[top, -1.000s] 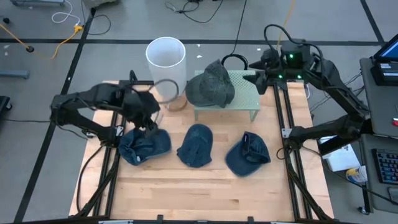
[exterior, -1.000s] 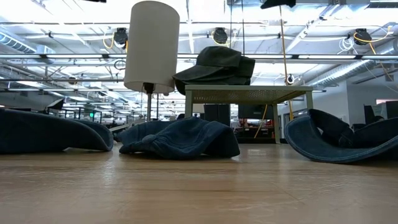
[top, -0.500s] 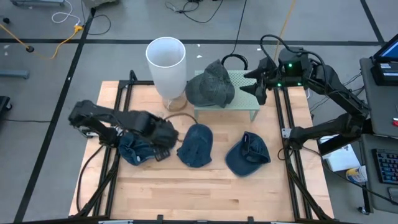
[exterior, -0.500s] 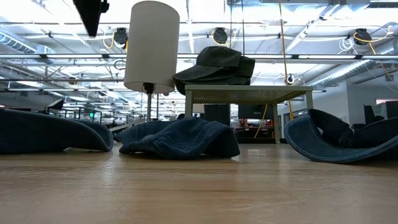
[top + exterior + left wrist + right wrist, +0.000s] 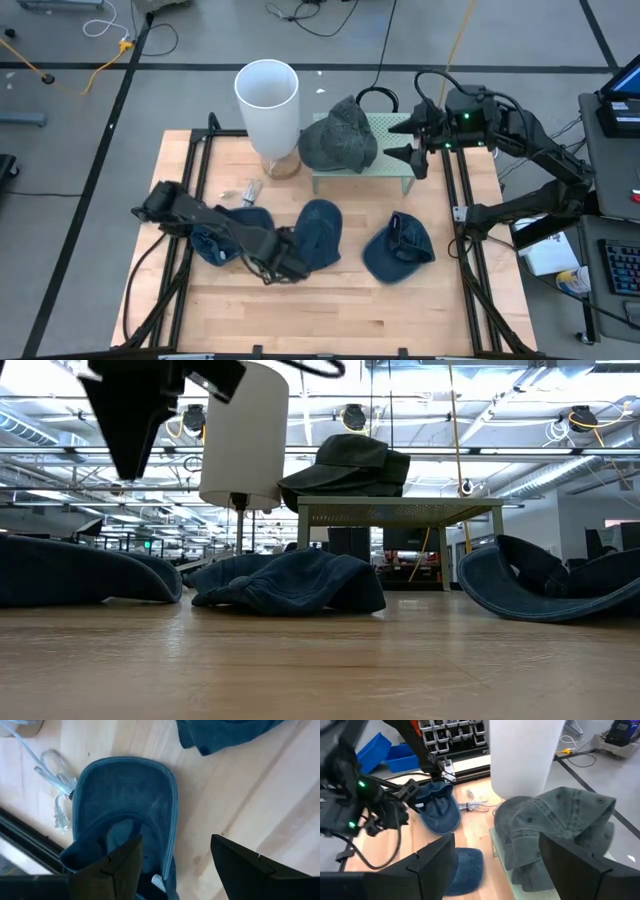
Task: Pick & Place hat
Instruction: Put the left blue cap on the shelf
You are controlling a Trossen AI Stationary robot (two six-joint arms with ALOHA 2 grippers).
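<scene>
The left gripper (image 5: 290, 268), fingers spread, hovers near the wooden bench's (image 5: 330, 310) front-left beside the soft, floppy blue denim cap (image 5: 125, 815), probably best pinched at its stiffer brim, while the right gripper (image 5: 415, 140), also spread, waits at the back-right.

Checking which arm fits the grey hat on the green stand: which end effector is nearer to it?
Right. The right end effector hovers open just beside the grey hat, by the stand. The left end effector is down among the blue hats.
</scene>
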